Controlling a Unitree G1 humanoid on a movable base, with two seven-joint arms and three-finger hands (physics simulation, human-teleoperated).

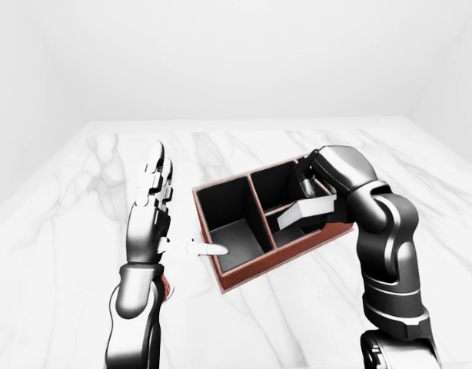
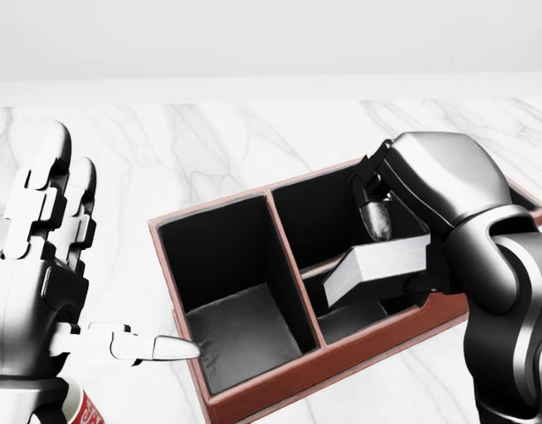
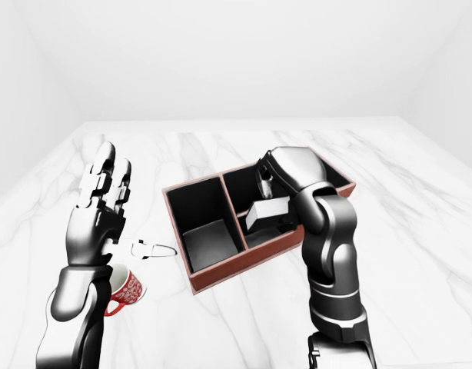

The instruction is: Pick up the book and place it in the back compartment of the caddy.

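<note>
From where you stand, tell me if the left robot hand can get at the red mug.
Probably yes. The mug stands on the marble just beneath the left robot hand, which is open and raised, with nothing between them; the caddy sits off to the right.

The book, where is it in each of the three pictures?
Left-eye view: the book is right of centre, held in the right hand over the caddy.
Head view: book right of centre, tilted over the caddy's dividers.
Right-eye view: book just right of centre.
Shared landmark: the red-brown caddy beneath it.
</note>
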